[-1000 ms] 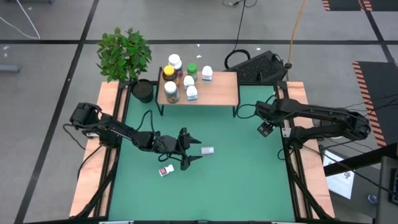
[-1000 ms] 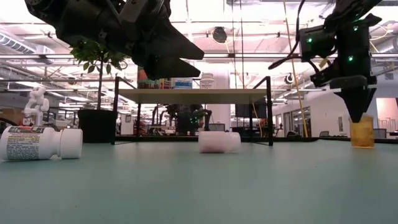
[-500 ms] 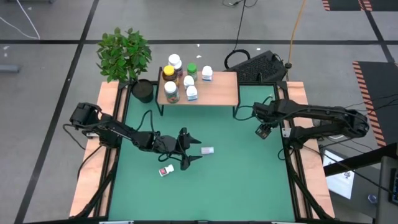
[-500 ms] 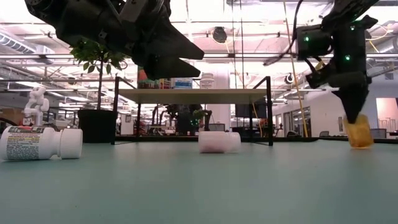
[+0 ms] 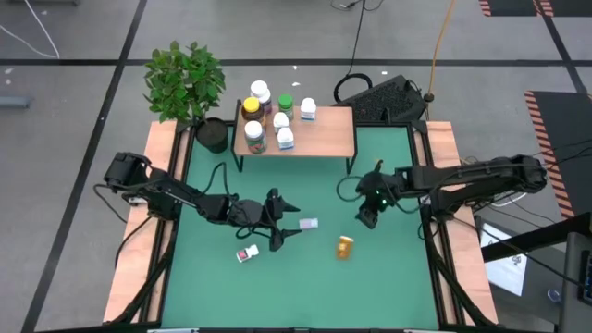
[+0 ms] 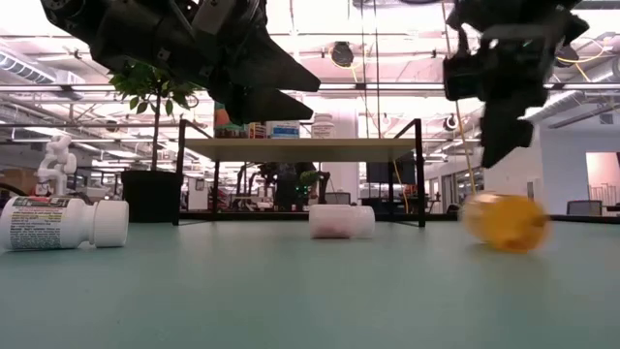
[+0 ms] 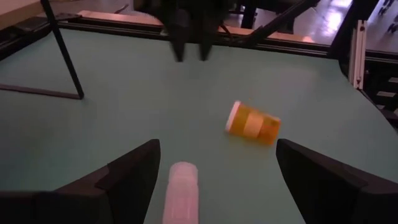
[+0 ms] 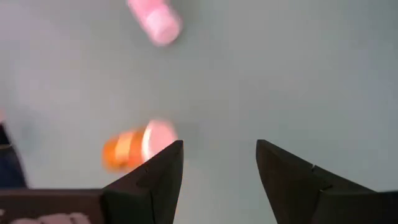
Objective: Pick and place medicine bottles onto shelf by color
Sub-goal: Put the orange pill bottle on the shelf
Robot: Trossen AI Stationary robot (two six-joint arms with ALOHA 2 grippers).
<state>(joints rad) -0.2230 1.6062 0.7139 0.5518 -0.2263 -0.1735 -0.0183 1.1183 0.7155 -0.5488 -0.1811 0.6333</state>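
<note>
Two pincers over the green desk [image 5: 370,277], both empty, with three bottles lying loose in front of the shelf [image 5: 324,134].

Left pincer [image 5: 289,223] hangs spread wide, straddling the small white bottle [image 5: 309,224] in front of the shelf; a white-capped labelled bottle [image 5: 247,253] lies nearer the desk's front edge. To the right, an orange bottle [image 5: 344,247] lies on its side. The right pincer [image 5: 367,220] hangs released just beyond it. Seven bottles stand on the shelf's left half.

Setting: robotics lab in an open-plan industrial hall. Evidence: green-topped test table [image 5: 370,277] with wooden side rails, two dark robot arms mounted at its sides, loose cables on grey floor [image 5: 74,111] marked with black tape lines, striped hazard mats, ceiling strip lights [image 6: 387,58], exposed ducts.
</note>
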